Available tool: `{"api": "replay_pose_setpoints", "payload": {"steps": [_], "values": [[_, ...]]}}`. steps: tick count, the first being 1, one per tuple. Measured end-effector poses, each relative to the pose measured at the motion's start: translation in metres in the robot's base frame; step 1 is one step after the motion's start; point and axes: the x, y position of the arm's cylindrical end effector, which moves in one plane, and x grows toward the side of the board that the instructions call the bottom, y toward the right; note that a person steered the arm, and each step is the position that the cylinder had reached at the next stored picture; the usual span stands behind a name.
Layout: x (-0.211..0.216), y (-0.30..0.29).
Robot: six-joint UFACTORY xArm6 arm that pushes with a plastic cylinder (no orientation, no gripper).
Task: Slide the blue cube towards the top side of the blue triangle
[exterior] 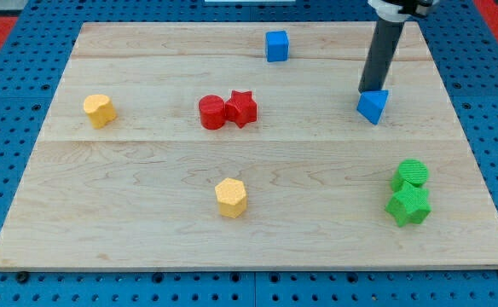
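The blue cube (pixel 276 45) sits near the view's top edge of the wooden board (pixel 147 213), a little right of centre. The blue triangle (pixel 373 106) lies at the view's upper right. My dark rod comes down from the view's top right, and my tip (pixel 370 89) stands just above the triangle's top side, touching or nearly touching it. The tip is well to the right of the blue cube and a little lower in the view.
A red cylinder (pixel 211 112) and a red star (pixel 242 107) touch at the centre left. A yellow block (pixel 99 110) lies at the left and a yellow hexagon (pixel 231 197) lower centre. A green cylinder (pixel 412 174) and a green star (pixel 408 205) sit at the lower right.
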Motion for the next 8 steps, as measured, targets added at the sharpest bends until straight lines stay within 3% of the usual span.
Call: {"api": "replay_pose_setpoints", "payload": {"steps": [2,3,4,5,7,8], "values": [[-0.097,-0.016],[-0.141,-0.048],[-0.157,-0.115],[-0.142,-0.166],[-0.076,-0.123],[-0.074,-0.106]]}}
